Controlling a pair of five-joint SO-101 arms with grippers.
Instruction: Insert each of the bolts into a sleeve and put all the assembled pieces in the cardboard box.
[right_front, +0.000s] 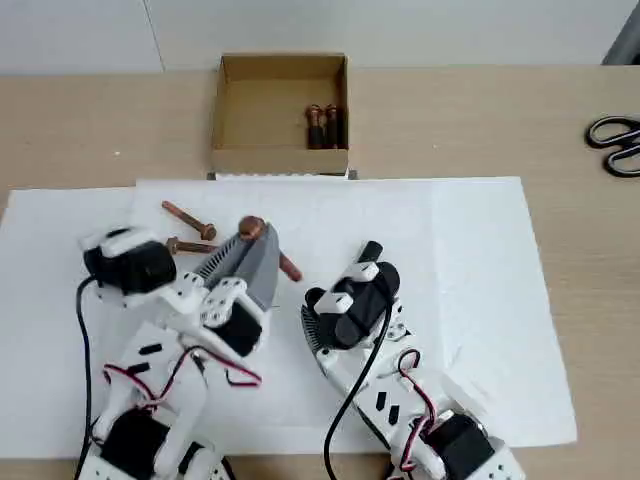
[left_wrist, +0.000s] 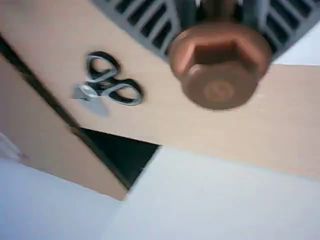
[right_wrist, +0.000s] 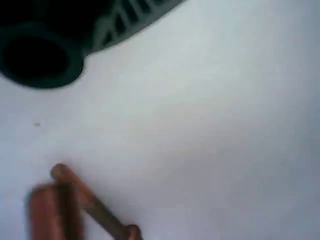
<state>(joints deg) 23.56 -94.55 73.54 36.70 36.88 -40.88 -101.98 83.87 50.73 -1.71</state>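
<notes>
My left gripper (right_front: 252, 240) is shut on a copper bolt (right_front: 251, 228) above the white paper. The bolt's hex head (left_wrist: 217, 65) sits close between the grey ribbed fingers (left_wrist: 135, 15), and its shaft end pokes out at the gripper's right side. Two loose bolts (right_front: 188, 220) (right_front: 190, 246) lie on the paper to the left of that gripper. To the right, my right gripper (right_front: 318, 312) is low over the paper, shut on a black hollow sleeve (right_wrist: 37, 60). The cardboard box (right_front: 228, 110) stands at the back with assembled pieces (right_front: 325, 125) by its right wall.
White paper (right_front: 470, 260) covers most of the table in front of the box. Scissors (right_front: 615, 145) lie at the far right edge of the table. A loose bolt (right_wrist: 92, 207) on the paper appears in the right wrist view.
</notes>
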